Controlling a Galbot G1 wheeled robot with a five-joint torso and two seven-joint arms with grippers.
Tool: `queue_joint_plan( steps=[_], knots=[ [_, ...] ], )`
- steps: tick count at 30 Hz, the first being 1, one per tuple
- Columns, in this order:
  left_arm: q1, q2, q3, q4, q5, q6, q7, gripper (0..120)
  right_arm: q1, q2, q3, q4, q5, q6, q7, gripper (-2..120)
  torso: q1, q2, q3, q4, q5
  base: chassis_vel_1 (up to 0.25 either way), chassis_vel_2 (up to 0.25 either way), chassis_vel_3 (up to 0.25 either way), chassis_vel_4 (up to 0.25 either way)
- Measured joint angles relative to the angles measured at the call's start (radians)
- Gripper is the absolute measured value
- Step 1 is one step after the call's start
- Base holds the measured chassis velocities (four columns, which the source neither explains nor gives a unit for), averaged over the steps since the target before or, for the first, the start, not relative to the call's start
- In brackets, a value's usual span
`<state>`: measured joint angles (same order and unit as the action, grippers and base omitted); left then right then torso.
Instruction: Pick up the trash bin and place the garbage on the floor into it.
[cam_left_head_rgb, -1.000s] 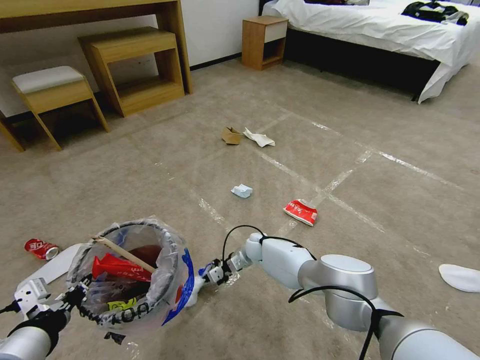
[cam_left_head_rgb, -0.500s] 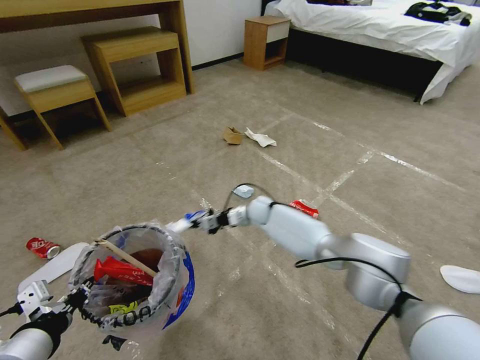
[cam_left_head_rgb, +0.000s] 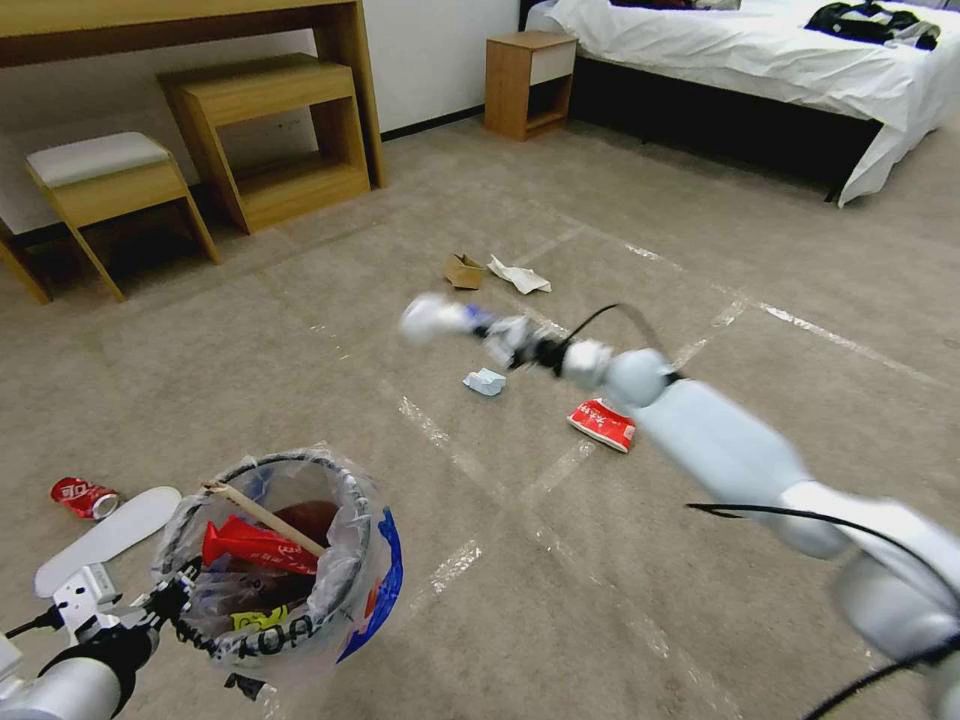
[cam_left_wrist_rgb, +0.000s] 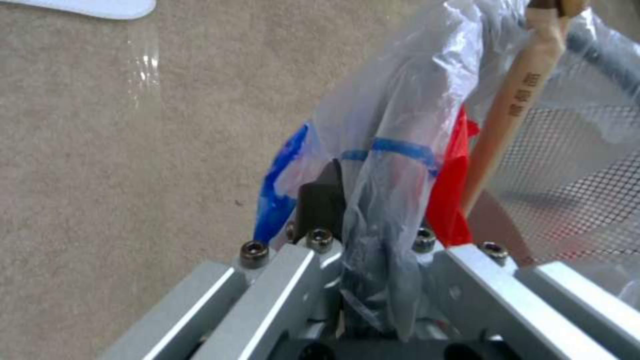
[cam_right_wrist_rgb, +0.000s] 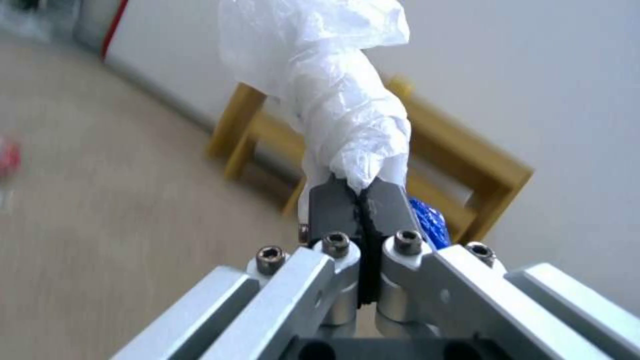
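Note:
The trash bin (cam_left_head_rgb: 275, 560), a mesh basket with a black wire rim and a clear bag liner, hangs low at my left. My left gripper (cam_left_head_rgb: 168, 602) is shut on its rim and bag, and its dark finger (cam_left_wrist_rgb: 321, 202) pinches the plastic. A wooden stick (cam_left_wrist_rgb: 517, 95) and a red wrapper (cam_left_head_rgb: 250, 545) lie inside. My right gripper (cam_right_wrist_rgb: 360, 192) is raised over the floor (cam_left_head_rgb: 560, 560), shut on a crumpled white plastic wad (cam_right_wrist_rgb: 340, 100), and appears blurred in the head view as the right gripper (cam_left_head_rgb: 488, 326). On the carpet lie garbage pieces: pale-blue paper (cam_left_head_rgb: 484, 381), a red wrapper (cam_left_head_rgb: 602, 424), brown cardboard (cam_left_head_rgb: 463, 270) and white paper (cam_left_head_rgb: 518, 276).
A red can (cam_left_head_rgb: 83, 497) and a white slipper (cam_left_head_rgb: 105, 525) lie left of the bin. A desk with a shelf unit (cam_left_head_rgb: 270, 140) and a stool (cam_left_head_rgb: 105, 190) stand at the back left. A nightstand (cam_left_head_rgb: 527, 82) and a bed (cam_left_head_rgb: 760, 70) stand at the back right.
My right arm has swung up and away from the floor beside the bin, carrying the white wad. The bin and left gripper have barely moved.

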<state>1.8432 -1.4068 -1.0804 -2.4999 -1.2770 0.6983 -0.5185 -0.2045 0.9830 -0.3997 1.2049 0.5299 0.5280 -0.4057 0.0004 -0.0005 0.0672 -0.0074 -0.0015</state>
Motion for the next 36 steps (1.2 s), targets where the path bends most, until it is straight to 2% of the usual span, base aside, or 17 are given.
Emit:
queue_joint_plan(
  steps=[2,4,7,18,25,36],
  knots=[
    [0.004,-0.007,-0.006,0.000,-0.001,0.000,0.002,0,-0.006,-0.012,0.007,0.046,0.045,0.001,0.003,0,0.000,0.000,0.000,0.0003,-0.0002,0.000,0.000,0.000,0.000],
    [0.009,-0.029,-0.013,0.000,0.000,0.000,0.004,0,-0.021,-0.016,0.018,0.124,0.113,0.018,0.002,0,0.000,0.000,0.000,0.0018,-0.0002,0.000,0.000,0.000,0.000],
    [0.004,-0.043,-0.005,0.000,0.006,0.002,0.007,0,-0.048,-0.020,0.033,0.198,0.158,0.021,0.010,0,0.000,0.000,0.000,0.0016,-0.0005,0.000,0.000,0.000,0.000],
    [0.004,-0.047,0.007,0.000,0.026,0.003,0.014,0,-0.119,-0.007,0.025,0.297,0.160,0.030,-0.003,0,0.000,0.000,0.000,0.0013,-0.0004,0.000,0.000,0.000,0.000],
    [-0.009,-0.051,0.030,0.000,0.043,0.004,0.019,0,-0.150,-0.023,-0.011,0.405,0.239,0.025,-0.045,0,0.000,0.000,0.000,0.0011,-0.0006,0.000,0.000,0.000,0.000],
    [-0.011,-0.063,0.052,0.000,0.073,0.004,0.028,0,-0.194,-0.013,-0.117,0.495,0.192,0.013,-0.098,0,0.000,0.000,0.000,0.0011,-0.0005,0.000,0.000,0.000,0.000]
  ],
)
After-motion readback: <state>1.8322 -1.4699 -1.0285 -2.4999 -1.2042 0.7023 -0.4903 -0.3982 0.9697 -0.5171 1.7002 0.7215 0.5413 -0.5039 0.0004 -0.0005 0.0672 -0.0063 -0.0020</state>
